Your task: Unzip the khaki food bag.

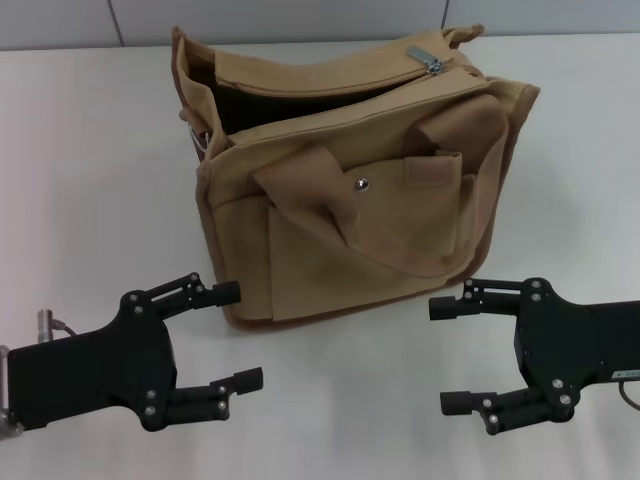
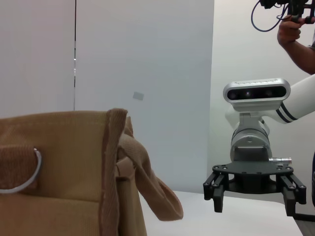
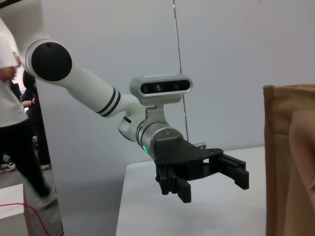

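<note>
Bag: khaki food bag (image 1: 355,190) stands upright on the white worktop (image 1: 90,150), centred ahead of the robot, front pocket and metal snap (image 1: 363,184) facing the head camera
Zip line: runs along the top of the bag, roughly left to right across the head view; the mouth gapes dark on the robot's left, so the zip appears largely undone already
Zipper pull: silver zipper pull (image 1: 431,61) lies at the far right end of the top edge, behind the right-hand handle (image 1: 470,125)
Left gripper (image 1: 232,335): low on the worktop, near the bag's front left corner; jaws spread wide, holding nothing; seen side-on from the right wrist view (image 3: 216,172)
Right gripper (image 1: 448,355): low on the worktop, just off the bag's front right corner; jaws likewise wide and empty; seen from the left wrist view (image 2: 253,196)
Governing relation: the pull sits forward of and above both grippers, on the robot's right; the right arm is judged the nearer, and any remaining travel follows the zip's long axis
</note>
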Motion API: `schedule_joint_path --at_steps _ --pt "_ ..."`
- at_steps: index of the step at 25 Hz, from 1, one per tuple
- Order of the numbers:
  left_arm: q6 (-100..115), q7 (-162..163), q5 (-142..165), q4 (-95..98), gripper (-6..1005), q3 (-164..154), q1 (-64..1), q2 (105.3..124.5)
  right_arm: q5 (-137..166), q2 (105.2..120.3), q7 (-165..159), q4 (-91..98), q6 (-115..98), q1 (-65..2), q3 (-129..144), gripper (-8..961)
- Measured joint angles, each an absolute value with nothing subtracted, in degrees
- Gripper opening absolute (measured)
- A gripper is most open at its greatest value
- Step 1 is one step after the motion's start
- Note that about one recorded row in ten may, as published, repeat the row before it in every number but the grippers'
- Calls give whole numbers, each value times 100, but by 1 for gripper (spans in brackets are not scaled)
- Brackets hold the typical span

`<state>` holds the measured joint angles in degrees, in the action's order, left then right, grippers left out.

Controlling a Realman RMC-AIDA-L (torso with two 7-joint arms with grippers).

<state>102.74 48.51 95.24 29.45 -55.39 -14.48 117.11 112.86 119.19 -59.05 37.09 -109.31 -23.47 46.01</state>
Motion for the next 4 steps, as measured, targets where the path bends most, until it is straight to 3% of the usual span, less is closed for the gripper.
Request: schedule_joint_path --at_steps 4 --pt "10274 4838 9522 2944 842 -5536 -1440 11706 11259 11919 -5902 3708 -10924 -2346 4566 843"
